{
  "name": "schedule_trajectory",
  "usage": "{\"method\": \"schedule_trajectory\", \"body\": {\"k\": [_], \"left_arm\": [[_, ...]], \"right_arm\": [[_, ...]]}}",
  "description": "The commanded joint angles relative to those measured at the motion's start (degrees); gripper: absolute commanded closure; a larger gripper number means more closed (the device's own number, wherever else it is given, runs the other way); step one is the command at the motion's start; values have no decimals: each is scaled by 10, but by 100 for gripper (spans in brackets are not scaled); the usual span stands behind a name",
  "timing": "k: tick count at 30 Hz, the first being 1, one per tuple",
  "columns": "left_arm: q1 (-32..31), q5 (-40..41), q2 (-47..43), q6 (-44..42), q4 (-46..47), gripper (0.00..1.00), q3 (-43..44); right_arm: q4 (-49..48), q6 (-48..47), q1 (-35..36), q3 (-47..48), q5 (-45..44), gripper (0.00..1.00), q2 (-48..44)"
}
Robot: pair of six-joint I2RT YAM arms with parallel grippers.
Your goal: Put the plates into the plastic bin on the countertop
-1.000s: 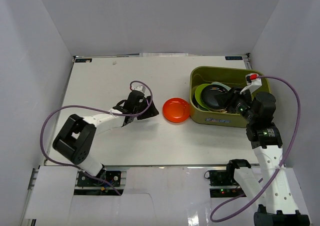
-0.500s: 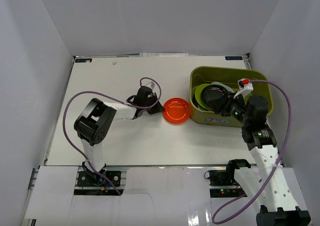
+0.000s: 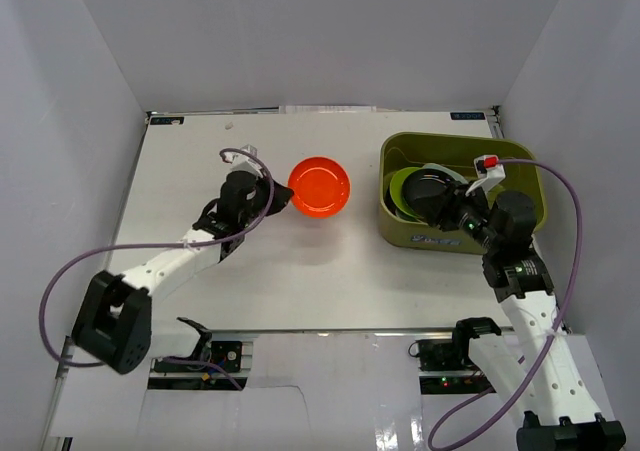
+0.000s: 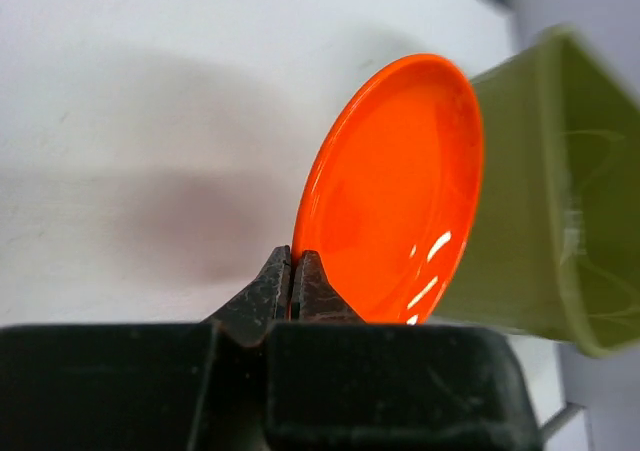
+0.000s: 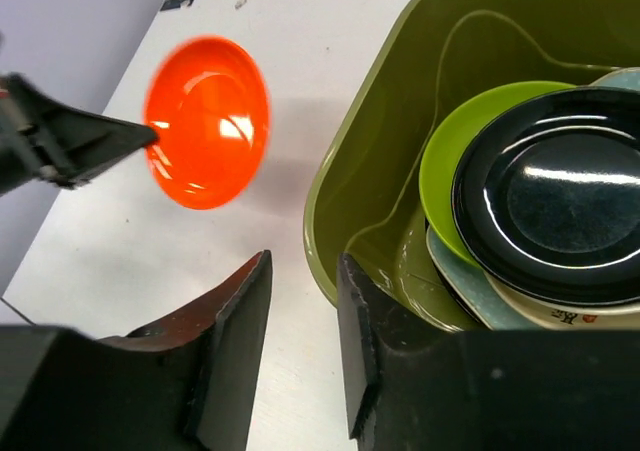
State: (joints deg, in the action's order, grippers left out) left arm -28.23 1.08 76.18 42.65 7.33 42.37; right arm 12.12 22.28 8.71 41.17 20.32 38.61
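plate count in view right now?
5. One orange plate is held tilted, its edge pinched in the left gripper. Four are stacked in the bin: lime green, black, pale teal, cream. More may be hidden underneath.

We see right gripper [image 5: 300,341] low in frame, jaws slightly apart, empty | orange-red plate [image 5: 207,121] tilted above countertop [image 5: 130,261], rim pinched by left gripper [image 5: 150,136] | plastic bin [image 5: 335,196] holds black plate [image 5: 555,196] on lime green plate [image 5: 450,161], pale teal plate [image 5: 470,296] beneath.
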Motion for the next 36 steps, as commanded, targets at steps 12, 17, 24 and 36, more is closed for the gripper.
{"method": "schedule_trajectory", "body": {"k": [12,17,24,36], "left_arm": [[-191,33,147,-100,-14,100,351],[-200,20,287,-115,-64,100,476],[-204,-40,430,-115,-115,91,632],[-207,-78,264,-158,-118,2,580]], "right_arm": [[-21,13,3,95,-200,92,-122],[7,7,3,103,-222,92,-148],[-2,28,3,90,-172,90,-152],[-10,25,3,88,-162,47,-135]]}}
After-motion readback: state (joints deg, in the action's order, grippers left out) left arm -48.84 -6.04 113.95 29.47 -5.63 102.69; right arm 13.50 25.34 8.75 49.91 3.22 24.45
